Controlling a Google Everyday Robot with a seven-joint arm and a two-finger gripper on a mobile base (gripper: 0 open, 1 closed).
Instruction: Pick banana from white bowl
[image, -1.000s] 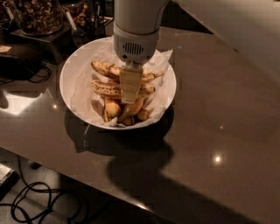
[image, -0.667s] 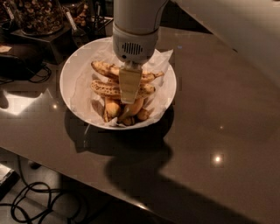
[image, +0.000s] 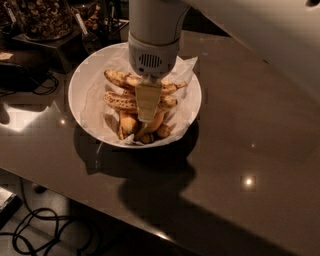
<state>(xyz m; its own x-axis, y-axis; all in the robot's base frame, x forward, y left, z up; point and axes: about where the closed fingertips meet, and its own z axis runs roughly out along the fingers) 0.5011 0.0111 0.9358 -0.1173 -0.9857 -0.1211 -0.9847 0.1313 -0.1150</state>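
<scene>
A: What is sitting at the far left?
B: Dark cables are trailing across the floor below the near edge of the desk, and a clear container of brownish pieces is standing at the back left corner.
A: And moving in from there?
B: The white bowl is resting on the desk, left of its middle. It is lined with crinkled white paper that is poking over the rim on the right. The bananas — brown-spotted, several of them — are lying inside it. Two are stretching crosswise, one behind the other, and shorter pieces are bunching at the near side.
A: Where is the gripper?
B: The gripper is hanging straight down from the pale arm over the middle of the bowl. Its tip is just above the bananas and overlapping the two crosswise ones. Whether it is gripping anything — I cannot tell.
A: And to the right?
B: The brown desk is gleaming, with a small bright light spot reflecting near the front right. A dark shadow is falling in front of the bowl.
</scene>
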